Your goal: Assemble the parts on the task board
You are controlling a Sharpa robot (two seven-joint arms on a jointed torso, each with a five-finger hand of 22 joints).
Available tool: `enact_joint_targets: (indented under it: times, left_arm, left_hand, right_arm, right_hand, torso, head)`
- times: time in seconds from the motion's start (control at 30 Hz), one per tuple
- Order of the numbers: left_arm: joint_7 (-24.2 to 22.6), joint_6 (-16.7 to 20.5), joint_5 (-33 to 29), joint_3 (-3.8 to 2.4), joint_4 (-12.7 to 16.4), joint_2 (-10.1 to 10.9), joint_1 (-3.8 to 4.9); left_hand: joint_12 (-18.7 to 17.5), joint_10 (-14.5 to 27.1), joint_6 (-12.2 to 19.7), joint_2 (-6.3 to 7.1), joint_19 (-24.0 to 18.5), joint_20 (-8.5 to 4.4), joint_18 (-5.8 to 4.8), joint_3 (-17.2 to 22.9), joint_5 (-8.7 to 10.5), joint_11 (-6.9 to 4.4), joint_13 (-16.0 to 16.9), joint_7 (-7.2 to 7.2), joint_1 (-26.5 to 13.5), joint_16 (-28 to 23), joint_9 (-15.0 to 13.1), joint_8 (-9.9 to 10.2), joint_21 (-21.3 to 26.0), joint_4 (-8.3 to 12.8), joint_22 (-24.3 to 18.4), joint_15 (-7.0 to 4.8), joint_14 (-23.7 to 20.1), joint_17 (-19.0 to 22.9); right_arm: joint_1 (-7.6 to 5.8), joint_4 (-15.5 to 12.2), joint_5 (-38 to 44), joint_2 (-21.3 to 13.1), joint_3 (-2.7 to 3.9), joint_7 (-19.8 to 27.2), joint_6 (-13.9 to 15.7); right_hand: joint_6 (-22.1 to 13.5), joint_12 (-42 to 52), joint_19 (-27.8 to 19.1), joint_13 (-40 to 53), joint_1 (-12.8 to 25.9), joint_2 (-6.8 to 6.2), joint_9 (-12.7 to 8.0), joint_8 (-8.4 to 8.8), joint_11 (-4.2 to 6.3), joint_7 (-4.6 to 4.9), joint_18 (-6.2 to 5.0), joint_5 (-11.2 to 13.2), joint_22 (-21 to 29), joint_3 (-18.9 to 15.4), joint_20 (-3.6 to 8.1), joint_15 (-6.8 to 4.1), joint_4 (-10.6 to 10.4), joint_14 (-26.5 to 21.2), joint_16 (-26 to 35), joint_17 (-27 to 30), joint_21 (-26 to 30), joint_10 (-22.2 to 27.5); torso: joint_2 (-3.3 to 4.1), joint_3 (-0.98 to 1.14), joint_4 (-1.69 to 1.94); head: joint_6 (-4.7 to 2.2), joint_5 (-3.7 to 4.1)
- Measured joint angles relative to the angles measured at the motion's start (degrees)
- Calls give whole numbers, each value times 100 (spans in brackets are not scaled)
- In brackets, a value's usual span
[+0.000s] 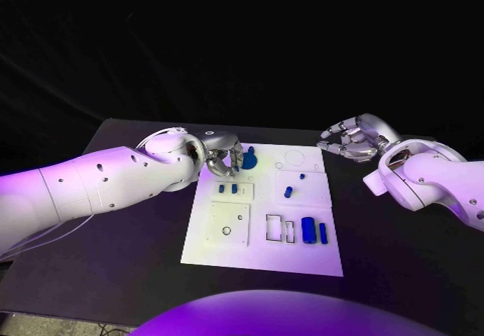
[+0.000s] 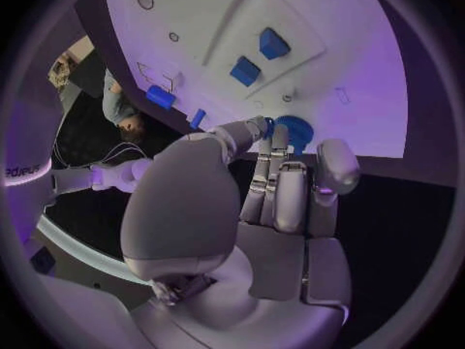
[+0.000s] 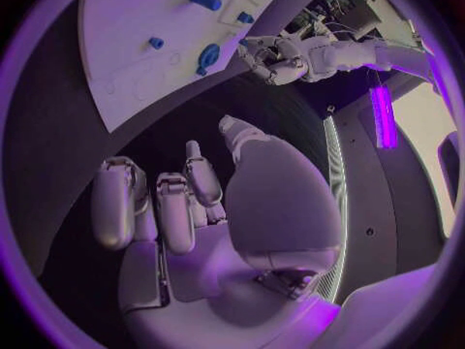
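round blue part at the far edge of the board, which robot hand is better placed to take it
Left. The left robot hand already has its fingertips at the round blue part on the white board. The right robot hand hangs off the board over the black table, holding nothing.

Inventory, counted around the task board (image 1: 264, 252): one white task board on one black surface (image 1: 131, 238); eight blue parts (image 1: 308, 229) on the board; two silver robot hands, left (image 1: 220, 155) and right (image 1: 349, 138).
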State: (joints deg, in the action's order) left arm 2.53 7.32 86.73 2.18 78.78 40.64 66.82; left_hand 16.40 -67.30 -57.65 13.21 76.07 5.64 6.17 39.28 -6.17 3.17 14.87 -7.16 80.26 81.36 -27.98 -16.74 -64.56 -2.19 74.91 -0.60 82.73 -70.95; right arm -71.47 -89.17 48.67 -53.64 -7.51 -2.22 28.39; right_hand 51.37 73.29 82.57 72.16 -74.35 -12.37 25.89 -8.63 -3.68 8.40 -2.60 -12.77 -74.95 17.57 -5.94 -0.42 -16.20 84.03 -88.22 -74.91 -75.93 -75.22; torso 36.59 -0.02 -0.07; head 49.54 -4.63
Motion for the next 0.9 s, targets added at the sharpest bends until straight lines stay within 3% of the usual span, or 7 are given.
enact_joint_targets:
  times: [0.3,0.9]
  left_arm:
    - [63,-72,-107,-4,-68,76,-1]
    - [124,-296,-125,19,-325,-95,-14]
  left_hand:
    - [-11,0,0,23,0,0,0,0,0,0,0,0,-23,0,-4,24,0,0,0,20,20,4]
    - [-49,1,1,24,0,0,1,0,0,1,0,1,-22,0,-3,49,1,31,-1,20,20,35]
  right_arm:
    - [0,2,0,-5,0,0,0]
    - [0,4,1,5,0,0,0]
  right_hand:
    - [0,0,0,0,0,0,0,0,0,0,0,0,1,0,0,0,0,0,0,0,0,0]
    - [0,0,0,0,0,0,0,-10,0,0,0,-12,2,0,0,0,0,0,0,1,-1,0]
  torso:
    - [7,-2,-8]
    - [9,-2,-17]
  head:
    - [4,-19]
    - [8,-27]
